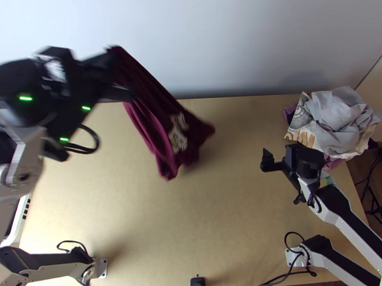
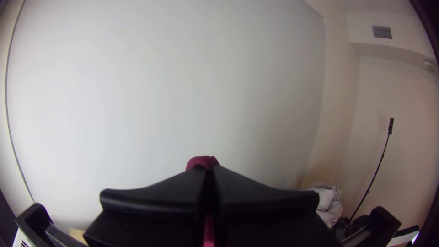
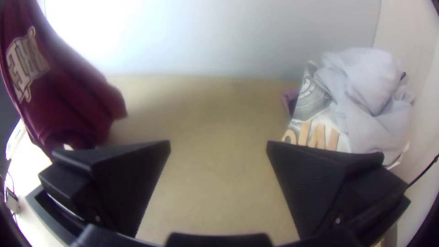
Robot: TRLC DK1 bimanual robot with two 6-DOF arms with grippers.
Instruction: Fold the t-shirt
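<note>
High at the upper left of the top view, my left gripper (image 1: 120, 75) holds the maroon t-shirt (image 1: 158, 106) by one end, and the cloth hangs bunched toward the table with its pale print showing. In the left wrist view, the fingers of my left gripper (image 2: 209, 183) are closed together on a bit of maroon cloth (image 2: 201, 161). My right gripper (image 1: 279, 161) stands open over the table's right part, apart from the shirt. The right wrist view shows my right gripper (image 3: 218, 148) with its fingers wide apart, and the hanging t-shirt (image 3: 68, 96) beyond them.
A heap of grey and printed cloths (image 1: 338, 117) lies at the table's back right corner, close to the right gripper. A pale wall (image 1: 237, 38) rises behind the wooden table (image 1: 210, 224). Cables run along the near edge.
</note>
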